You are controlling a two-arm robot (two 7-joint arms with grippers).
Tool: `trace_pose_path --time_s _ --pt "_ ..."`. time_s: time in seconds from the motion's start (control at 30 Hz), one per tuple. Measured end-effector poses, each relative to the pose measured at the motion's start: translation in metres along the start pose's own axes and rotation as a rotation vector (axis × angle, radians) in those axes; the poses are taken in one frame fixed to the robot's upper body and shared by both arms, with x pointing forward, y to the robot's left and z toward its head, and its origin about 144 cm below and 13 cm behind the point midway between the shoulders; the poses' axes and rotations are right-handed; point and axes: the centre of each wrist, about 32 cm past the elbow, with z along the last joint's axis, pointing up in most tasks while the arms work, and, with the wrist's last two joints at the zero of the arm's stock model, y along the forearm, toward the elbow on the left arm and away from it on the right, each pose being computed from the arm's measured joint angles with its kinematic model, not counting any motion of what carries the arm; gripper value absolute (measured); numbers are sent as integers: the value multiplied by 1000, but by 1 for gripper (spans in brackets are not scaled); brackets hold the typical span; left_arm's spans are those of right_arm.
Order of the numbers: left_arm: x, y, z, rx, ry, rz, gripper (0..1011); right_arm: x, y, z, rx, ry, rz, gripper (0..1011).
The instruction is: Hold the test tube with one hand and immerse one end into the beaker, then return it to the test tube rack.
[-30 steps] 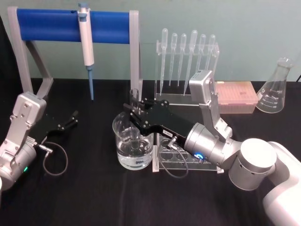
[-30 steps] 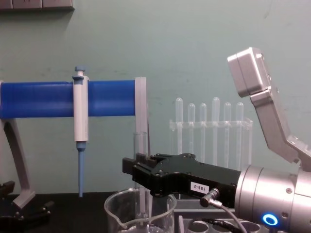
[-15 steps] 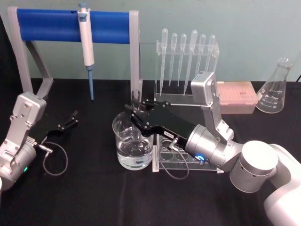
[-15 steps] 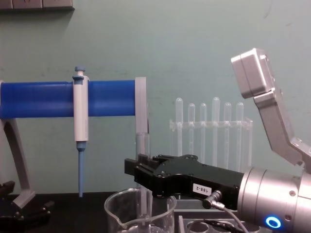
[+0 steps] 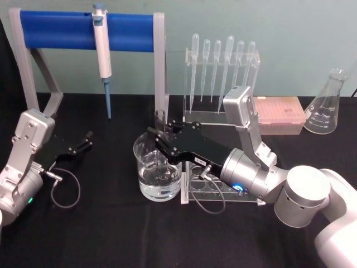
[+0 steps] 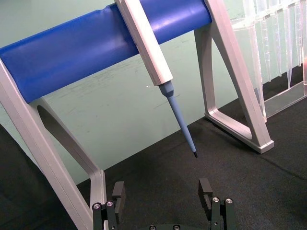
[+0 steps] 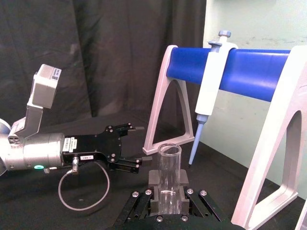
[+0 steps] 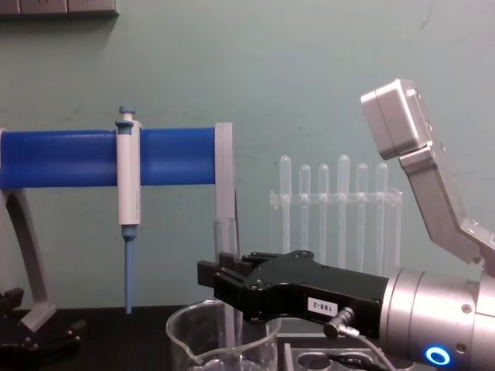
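right hand (image 5: 159, 135) is clamping the test tube (image 5: 160, 118) upright, lower end sitting inside the beaker (image 5: 148, 187); I'd be keeping it vertical and off the glass wall; left gripper (image 5: 83, 140) is idling at the left, jaws apart

- The test tube (image 5: 160, 118): long, clear glass with a plain open rim, standing upright. Its lower part reaches down inside the beaker, and its rim stands well above the beaker's rim.
- The right gripper (image 5: 158, 137): black and blocky with a white "188-2" label, level above the beaker, with its fingers clamped on the tube's middle.
- The beaker (image 5: 146, 184): wide, clear and spouted, with clear liquid in its lower part. It stands upright near the middle of the black table (image 5: 111, 234).
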Motion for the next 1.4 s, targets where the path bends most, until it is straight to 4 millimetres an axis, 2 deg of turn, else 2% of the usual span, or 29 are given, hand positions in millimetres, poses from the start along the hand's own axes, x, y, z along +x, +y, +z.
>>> trace_pose_path --time_s 1.4 --pt "0 0 0 0 0 0 1000 0 0 0 9 6 -2 224"
